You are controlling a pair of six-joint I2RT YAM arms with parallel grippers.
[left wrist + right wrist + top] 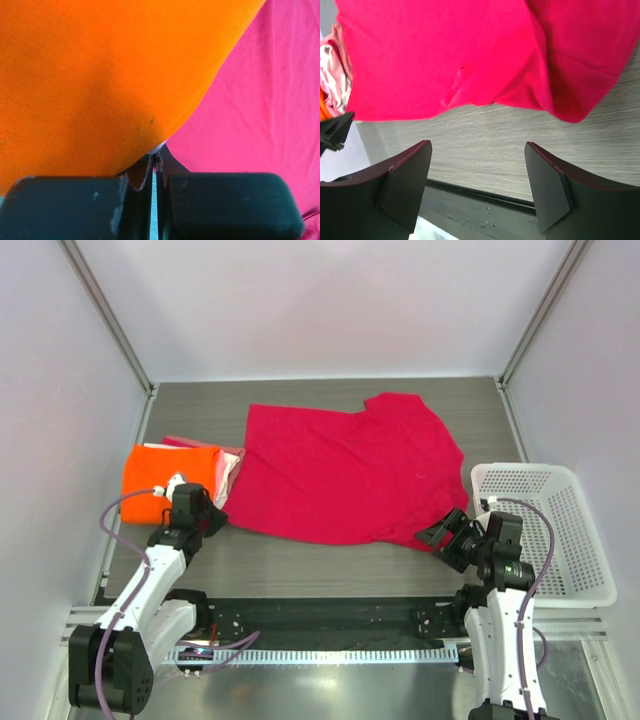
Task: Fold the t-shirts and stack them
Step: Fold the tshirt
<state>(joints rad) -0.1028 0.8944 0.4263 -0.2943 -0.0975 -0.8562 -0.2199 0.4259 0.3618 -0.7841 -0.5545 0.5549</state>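
White plastic lattice basket (530,472) at right edge of grey wood-grain table (300,570), pale walls (330,300) behind.

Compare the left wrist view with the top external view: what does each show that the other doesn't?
Only the left wrist view: the left gripper seen close, its jaws pressed together right at the edge of the orange t-shirt; whether any cloth is pinched is unclear.
Only the top external view: the white lattice basket, the pale pink t-shirt peeking out beside the orange one, the open right gripper near a corner of the crimson t-shirt, and the grey table.
Both: the orange t-shirt lying next to the crimson t-shirt.
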